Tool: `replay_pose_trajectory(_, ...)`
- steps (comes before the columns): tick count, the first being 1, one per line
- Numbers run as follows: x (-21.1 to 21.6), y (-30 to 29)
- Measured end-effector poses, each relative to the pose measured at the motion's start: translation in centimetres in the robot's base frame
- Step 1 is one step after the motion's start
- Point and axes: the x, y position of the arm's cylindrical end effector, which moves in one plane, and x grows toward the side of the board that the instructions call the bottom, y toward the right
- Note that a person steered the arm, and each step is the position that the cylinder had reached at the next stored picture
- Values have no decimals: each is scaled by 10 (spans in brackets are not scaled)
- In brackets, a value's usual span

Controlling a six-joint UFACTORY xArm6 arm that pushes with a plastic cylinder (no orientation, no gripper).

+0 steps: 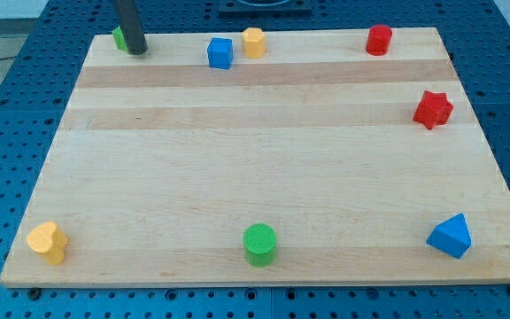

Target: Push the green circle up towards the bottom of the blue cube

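Note:
The green circle [260, 244] sits near the view's bottom edge of the wooden board, at the middle. The blue cube [220, 52] sits near the view's top edge, left of the middle, far above the green circle. My tip [137, 50] rests at the board's top left, well left of the blue cube and far from the green circle. It partly hides a small green block [119, 36] just to its left, whose shape I cannot make out.
A yellow block [253, 42] stands just right of the blue cube. A red cylinder [379, 39] is at top right, a red star [433, 109] at the right edge, a blue triangle [451, 236] at bottom right, a yellow heart [48, 241] at bottom left.

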Motion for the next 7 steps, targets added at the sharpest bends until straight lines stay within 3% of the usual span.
replay_pose_trajectory(2, 126, 68)
replay_pose_trajectory(5, 349, 261)
replay_pose_trajectory(6, 385, 276)
replay_pose_trajectory(7, 384, 230)
